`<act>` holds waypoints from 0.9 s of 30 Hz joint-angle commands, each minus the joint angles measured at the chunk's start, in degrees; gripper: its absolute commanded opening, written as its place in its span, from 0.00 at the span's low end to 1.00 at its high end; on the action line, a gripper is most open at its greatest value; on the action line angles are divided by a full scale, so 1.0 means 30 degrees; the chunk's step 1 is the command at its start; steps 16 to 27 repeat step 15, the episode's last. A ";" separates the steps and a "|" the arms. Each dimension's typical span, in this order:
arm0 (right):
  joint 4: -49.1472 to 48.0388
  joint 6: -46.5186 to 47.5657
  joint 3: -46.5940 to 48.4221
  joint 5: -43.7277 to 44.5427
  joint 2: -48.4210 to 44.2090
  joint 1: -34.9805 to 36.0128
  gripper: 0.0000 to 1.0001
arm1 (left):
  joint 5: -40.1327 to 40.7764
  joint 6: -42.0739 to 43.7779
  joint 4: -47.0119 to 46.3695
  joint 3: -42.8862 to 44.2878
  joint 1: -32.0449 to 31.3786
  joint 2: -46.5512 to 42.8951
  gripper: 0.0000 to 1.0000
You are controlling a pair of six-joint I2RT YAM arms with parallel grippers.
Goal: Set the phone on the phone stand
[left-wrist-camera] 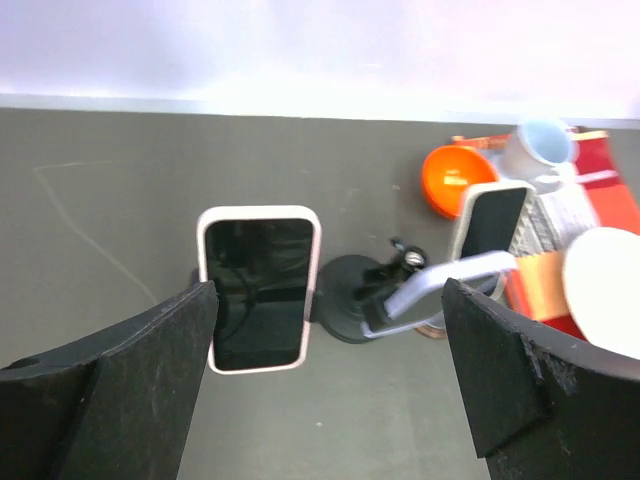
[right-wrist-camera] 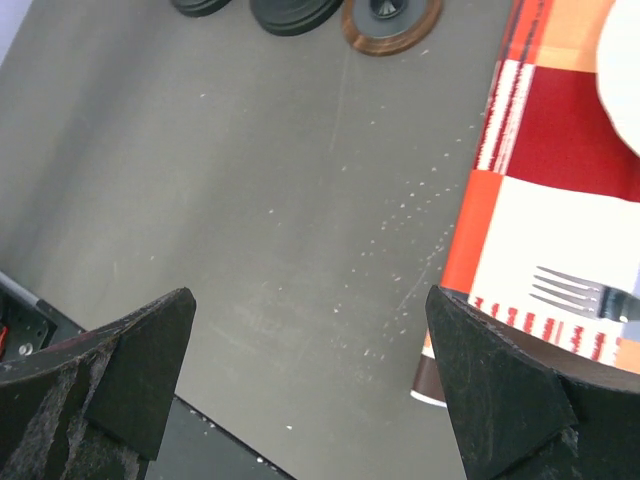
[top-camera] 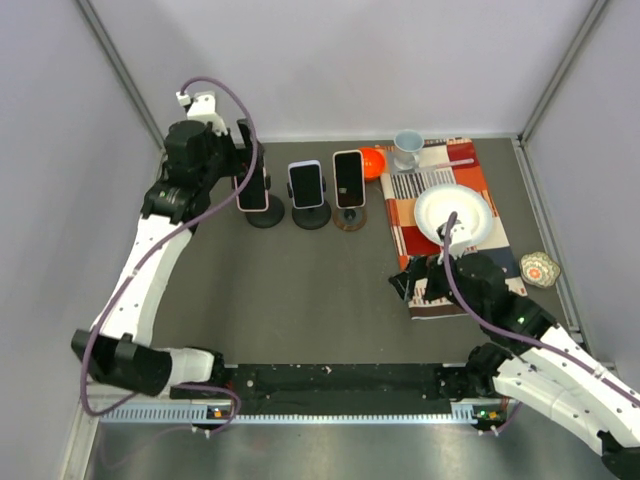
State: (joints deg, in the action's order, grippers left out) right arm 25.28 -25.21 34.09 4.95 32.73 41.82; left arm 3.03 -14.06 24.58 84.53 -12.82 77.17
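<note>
The phone (left-wrist-camera: 260, 288) sits on the left stand (top-camera: 265, 215), at eleven o'clock, beyond the left gripper's (left-wrist-camera: 330, 290) wide-spread fingers, which hold nothing. The right gripper (right-wrist-camera: 310, 300) gapes empty at four o'clock. If the left arm pulled away crookedly, a finger could clip the phone off.

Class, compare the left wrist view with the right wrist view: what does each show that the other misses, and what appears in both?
Only the left wrist view shows the near phone, the far phone, an orange bowl and a cup. Only the right wrist view shows a fork. Both show the grey table, the checked cloth and round stand bases. Each also shows its own open pincer: left pincer, right pincer.
</note>
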 commanded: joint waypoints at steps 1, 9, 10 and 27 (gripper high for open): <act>0.0740 -0.0530 0.1586 0.3149 0.0163 -0.0084 0.99 | -0.3582 -0.0965 -0.2066 -0.1601 -0.0004 -0.2428 0.98; 0.1184 -0.0793 0.2992 0.6550 0.0838 -0.0113 0.99 | -0.6635 -0.2841 -0.3476 -0.2513 -0.1057 -0.3046 0.96; 0.1126 -0.0795 0.3081 0.6814 0.0780 -0.0113 0.99 | -0.6460 -0.2841 -0.3476 -0.2600 -0.1523 -0.3075 0.96; 0.0774 0.0256 0.3520 0.7461 0.1131 -0.0113 0.99 | -0.5698 -0.2053 -0.3798 -0.3011 -0.3922 -0.3338 0.96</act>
